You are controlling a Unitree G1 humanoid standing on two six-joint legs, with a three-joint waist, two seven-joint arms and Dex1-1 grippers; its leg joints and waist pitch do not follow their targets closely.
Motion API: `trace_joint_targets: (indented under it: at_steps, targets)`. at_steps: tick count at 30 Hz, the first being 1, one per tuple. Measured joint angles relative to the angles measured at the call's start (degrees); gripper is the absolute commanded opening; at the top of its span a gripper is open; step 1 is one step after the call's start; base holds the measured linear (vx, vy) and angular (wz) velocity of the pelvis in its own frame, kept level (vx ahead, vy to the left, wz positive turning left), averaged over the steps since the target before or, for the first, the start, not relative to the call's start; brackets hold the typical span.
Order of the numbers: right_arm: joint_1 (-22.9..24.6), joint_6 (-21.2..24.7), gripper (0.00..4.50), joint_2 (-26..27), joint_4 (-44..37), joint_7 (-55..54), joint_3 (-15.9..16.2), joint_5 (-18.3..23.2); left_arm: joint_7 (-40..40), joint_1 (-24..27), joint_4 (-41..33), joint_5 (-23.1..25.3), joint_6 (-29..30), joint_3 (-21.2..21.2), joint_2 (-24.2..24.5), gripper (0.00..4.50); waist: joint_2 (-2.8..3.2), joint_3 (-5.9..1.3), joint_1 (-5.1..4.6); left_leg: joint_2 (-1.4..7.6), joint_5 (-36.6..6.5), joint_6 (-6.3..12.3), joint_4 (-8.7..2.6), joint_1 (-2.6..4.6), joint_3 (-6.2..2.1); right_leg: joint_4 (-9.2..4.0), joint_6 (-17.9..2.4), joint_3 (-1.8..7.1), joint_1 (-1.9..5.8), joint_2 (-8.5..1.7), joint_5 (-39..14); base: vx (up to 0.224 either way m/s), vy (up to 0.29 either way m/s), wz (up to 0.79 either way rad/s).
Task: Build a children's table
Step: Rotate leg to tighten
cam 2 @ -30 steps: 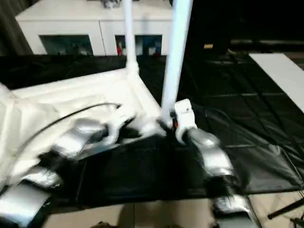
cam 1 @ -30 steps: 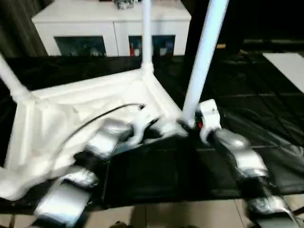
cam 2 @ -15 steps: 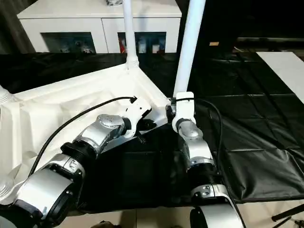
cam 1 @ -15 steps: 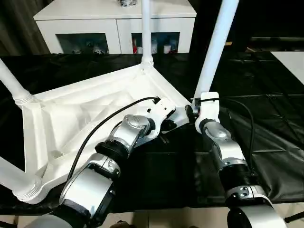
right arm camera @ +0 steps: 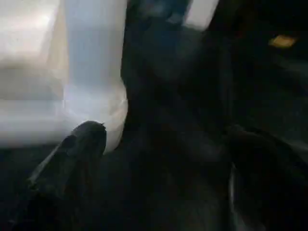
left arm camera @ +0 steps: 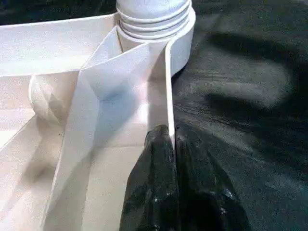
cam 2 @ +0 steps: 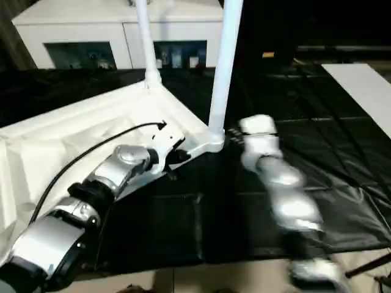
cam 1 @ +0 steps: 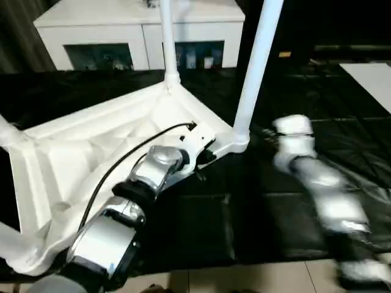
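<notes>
The table top (cam 1: 104, 152) lies upside down on the black bench (cam 1: 342, 110), ribbed side up, with legs standing in its corner sockets. The nearest leg (cam 1: 255, 61) rises steeply from the socket (cam 1: 239, 139) at the top's right front corner, its long axis running up toward 12 o'clock with a slight lean to 1.

The left claw (left arm camera: 172, 144) is pinched shut on the top's thin rim wall, just short of that socket; the wrist view shows its black fingers (left arm camera: 156, 159) one on each side of the wall, the socket straight ahead at 12 o'clock.

The right claw (right arm camera: 159, 159) is spread wide and holds nothing. Its wrist view shows one finger (right arm camera: 86, 139) near the socket's base and the other well apart across a dark gap. From overhead the right arm sits at 3 o'clock of the leg, clear of it.

That leg looks seated, so the left claw is the nearer one for steadying the top, while the free right arm seems best placed for whatever comes next.
</notes>
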Motion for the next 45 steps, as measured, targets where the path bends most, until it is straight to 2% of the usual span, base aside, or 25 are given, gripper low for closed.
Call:
trace_joint_targets:
  at_steps: [4, 8, 11, 14, 18, 26, 27, 30, 32, 35, 36, 45]
  targets:
    - [3.83, 0.48, 4.44, -5.84, -3.05, 11.43, 1.28, 3.55, -4.87, 2.06, -2.89, -0.07, -1.14, -0.83, 1.46, 0.00, 0.37, -0.01, -0.15, 0.01, 0.06, 0.09, 0.00, 0.04, 0.00, 0.05, 0.00, -0.02, 0.01, 0.01, 0.01, 0.000, 0.000, 0.00]
    - [5.86, 0.48, 4.44, -9.94, -5.71, 20.45, 2.04, 6.62, -15.77, 5.85, -9.08, -1.39, -2.41, -3.51, 4.20, 0.00, 0.44, -0.02, 0.93, 0.05, 0.01, 0.00, 0.01, 0.04, 0.00, 0.06, -0.01, -0.05, 0.10, 0.00, 0.00, 0.000, 0.000, 0.00]
    - [5.81, 0.56, 4.44, -10.61, -7.29, 23.72, 2.06, 7.97, -22.89, 8.04, -13.42, -2.13, -3.22, -5.71, 6.75, 0.00, 0.44, -0.01, 1.95, 0.05, 0.01, 0.00, 0.03, 0.05, 0.02, 0.04, -0.01, -0.01, 0.18, -0.01, 0.01, 0.000, 0.000, 0.00]
    - [4.98, 0.81, 4.44, -10.73, -7.62, 26.13, 2.68, 8.78, -27.90, 9.37, -17.20, -2.14, -3.22, -7.80, 8.62, 0.00, 0.43, -0.01, 2.42, 0.04, 0.01, 0.01, 0.05, 0.03, 0.08, 0.04, -0.01, 0.03, 0.27, -0.05, 0.01, 0.000, 0.000, 0.00]
    - [3.76, 1.03, 4.44, -12.14, -8.67, 29.65, 6.67, 8.67, -29.54, 10.25, -19.52, -2.07, -2.09, -8.02, 9.67, 0.00, 0.34, 0.03, 2.19, 0.04, 0.04, 0.05, 0.07, 0.02, 0.16, 0.04, 0.00, 0.09, 0.27, -0.08, 0.00, 0.000, 0.000, 0.00]
    - [1.92, 2.00, 4.44, -12.53, -8.21, 33.89, 8.96, 7.75, -30.24, 11.09, -21.96, -2.12, -0.78, -8.02, 10.73, 0.00, 0.24, 0.08, 2.01, 0.07, 0.04, 0.05, 0.06, -0.04, 0.16, 0.10, 0.08, 0.07, 0.13, -0.06, -0.05, 0.000, 0.000, 0.00]
    - [1.67, 1.98, 4.19, -12.52, -8.15, 33.89, 8.98, 7.69, -30.24, 11.11, -22.06, -2.12, -0.68, -8.02, 10.76, 0.00, 0.22, 0.09, 2.02, 0.07, 0.04, 0.05, 0.06, -0.04, 0.16, 0.10, 0.08, 0.07, 0.13, -0.06, -0.05, 0.000, 0.000, 0.00]
    - [1.43, 1.98, 4.06, -12.52, -7.62, 33.89, 9.45, 7.69, -30.34, 11.19, -22.52, -2.12, -0.29, -8.02, 10.91, 0.00, 0.18, 0.11, 2.05, 0.08, 0.04, 0.05, 0.06, -0.05, 0.16, 0.09, 0.09, 0.07, 0.13, -0.06, -0.06, 0.000, 0.000, 0.00]
    - [1.40, 2.03, 3.77, -12.52, -6.93, 34.04, 9.87, 7.69, -30.33, 11.40, -23.31, -2.11, 0.38, -8.01, 11.16, 0.00, 0.15, 0.13, 2.02, 0.08, 0.04, 0.05, 0.07, -0.06, 0.16, 0.09, 0.09, 0.07, 0.12, -0.06, -0.06, 0.000, 0.000, 0.00]
    - [1.17, 2.02, 3.59, -12.52, -6.57, 34.85, 10.18, 7.51, -30.38, 11.72, -23.77, -2.13, 0.78, -8.01, 11.43, 0.00, 0.15, 0.12, 2.01, 0.08, 0.05, 0.06, 0.06, -0.06, 0.17, 0.09, 0.10, 0.07, 0.12, -0.06, -0.06, 0.000, 0.000, 0.00]
    - [1.03, 2.02, 3.38, -12.52, -6.52, 35.00, 10.19, 7.47, -30.38, 11.82, -24.04, -2.13, 0.95, -8.01, 11.49, 0.00, 0.15, 0.12, 2.01, 0.08, 0.04, 0.05, 0.07, -0.06, 0.17, 0.09, 0.10, 0.07, 0.11, -0.06, -0.06, 0.000, 0.000, 0.00]
    - [0.56, 2.01, 2.79, -13.07, -6.18, 35.77, 10.48, 7.47, -31.10, 12.25, -25.12, -2.11, 1.79, -8.04, 11.81, 0.00, 0.15, 0.12, 2.06, 0.08, 0.05, 0.06, 0.07, -0.06, 0.17, 0.10, 0.10, 0.07, 0.12, -0.06, -0.06, 0.000, 0.000, 0.00]
